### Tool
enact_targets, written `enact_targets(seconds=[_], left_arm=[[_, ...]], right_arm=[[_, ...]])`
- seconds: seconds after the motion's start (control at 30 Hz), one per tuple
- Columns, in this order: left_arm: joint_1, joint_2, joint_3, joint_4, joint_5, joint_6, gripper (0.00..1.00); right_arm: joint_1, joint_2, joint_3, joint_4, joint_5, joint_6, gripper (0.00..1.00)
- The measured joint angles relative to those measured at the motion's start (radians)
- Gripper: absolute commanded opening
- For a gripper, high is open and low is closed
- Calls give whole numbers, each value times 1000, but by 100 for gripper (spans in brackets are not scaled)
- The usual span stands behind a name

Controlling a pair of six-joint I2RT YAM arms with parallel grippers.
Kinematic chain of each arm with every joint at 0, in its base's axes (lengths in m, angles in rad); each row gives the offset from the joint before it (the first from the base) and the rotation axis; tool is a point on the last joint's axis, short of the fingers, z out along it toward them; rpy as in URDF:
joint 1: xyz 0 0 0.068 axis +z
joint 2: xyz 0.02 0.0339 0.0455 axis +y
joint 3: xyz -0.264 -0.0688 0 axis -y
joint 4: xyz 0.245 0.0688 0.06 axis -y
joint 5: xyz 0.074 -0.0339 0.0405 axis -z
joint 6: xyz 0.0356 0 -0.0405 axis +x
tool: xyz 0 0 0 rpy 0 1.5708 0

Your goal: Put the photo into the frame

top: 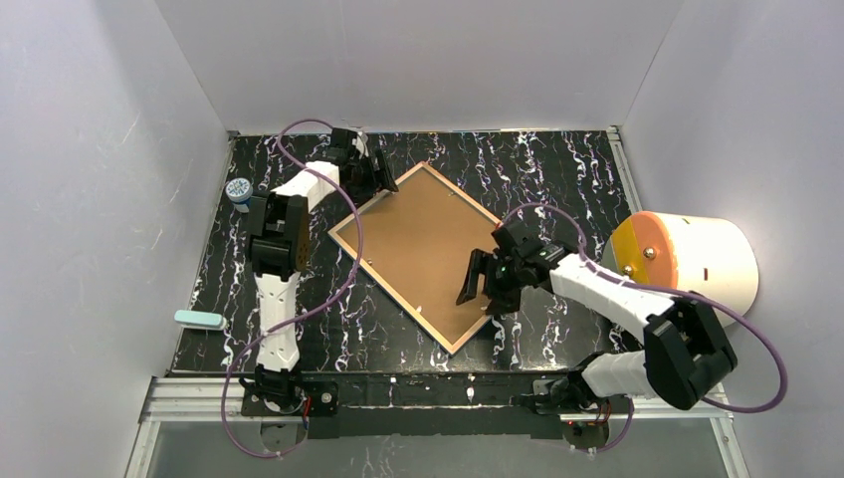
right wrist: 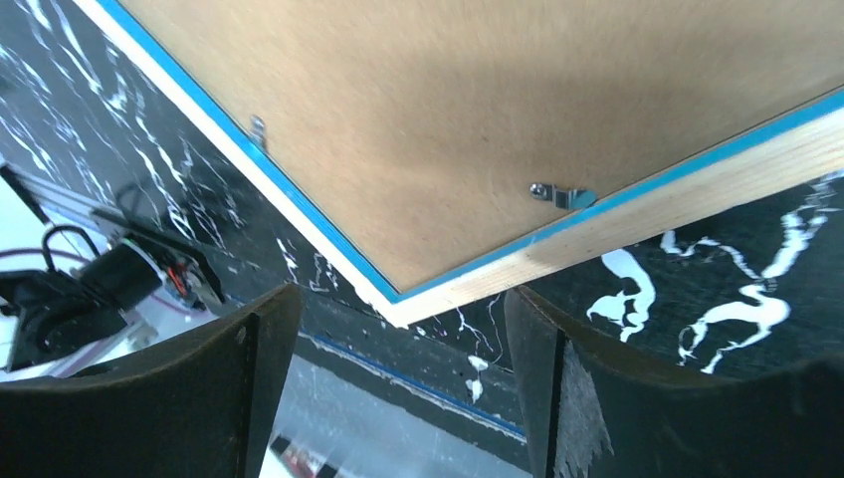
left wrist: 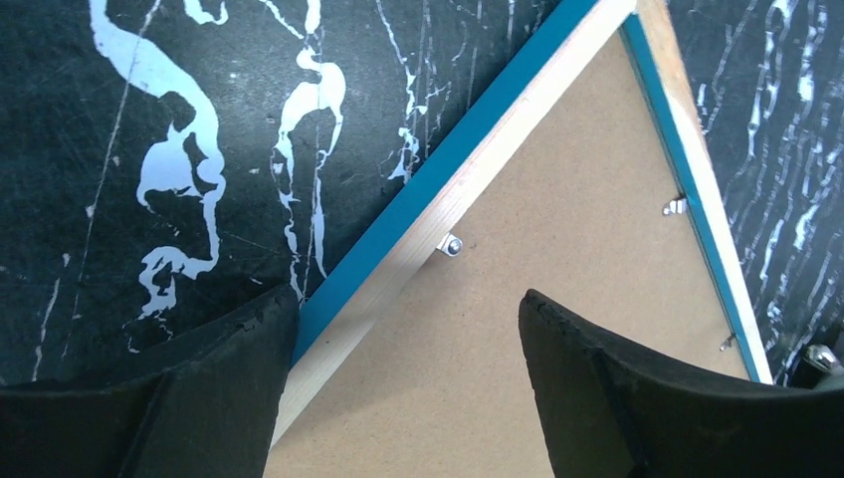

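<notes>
Overhead, the frame [top: 398, 297] lies face down near the middle of the black marbled table [top: 557, 179], turned so it sits like a diamond, its plain brown backing board [top: 418, 249] uppermost. The blue front is pressed to the table, so whatever sits under the board is hidden. The left gripper [top: 376, 177] hangs at the frame's far-left edge and the right gripper [top: 488, 284] over its near-right edge, but from up here the dark fingers blur together and I can't judge the gaps. A purple cable [top: 348, 269] droops across the left corner. Off to the sides are a small round blue-and-white thing [top: 238, 189], a pale teal block [top: 198, 319] and a white drum with an orange face [top: 697, 259], cut off partly by the right arm. From the left wrist, the claw is released: one finger [left wrist: 229, 388] stands outside the blue rim above the table, the other above the board, with the wooden back edge and a small metal clip [left wrist: 450, 244] between them, and nothing pinched. Both fingers are cropped at the bottom. From the right wrist, the jaws stand wide as well, the frame's corner pointing into the gap and another clip [right wrist: 562, 194] showing on the board. Whether either finger [right wrist: 199, 398] touches anything is hard to tell
</notes>
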Motion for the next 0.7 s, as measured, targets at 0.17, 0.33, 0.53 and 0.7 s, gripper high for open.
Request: enact_targets(seconds=[0.17, 0.33, 0.53, 0.7], left_arm=[[0, 14, 89, -183, -89, 10, 86], [16, -45, 35, -294, -219, 10, 93], [29, -274, -166, -382, -348, -39, 87], [29, -420, -298, -383, -353, -84, 69]], right_arm=[[-46, -26, 94, -30, 63, -69, 81], [-79, 148, 251, 0, 41, -195, 77], [-79, 398, 451, 113, -74, -264, 67], [-72, 534, 563, 211, -186, -259, 60]])
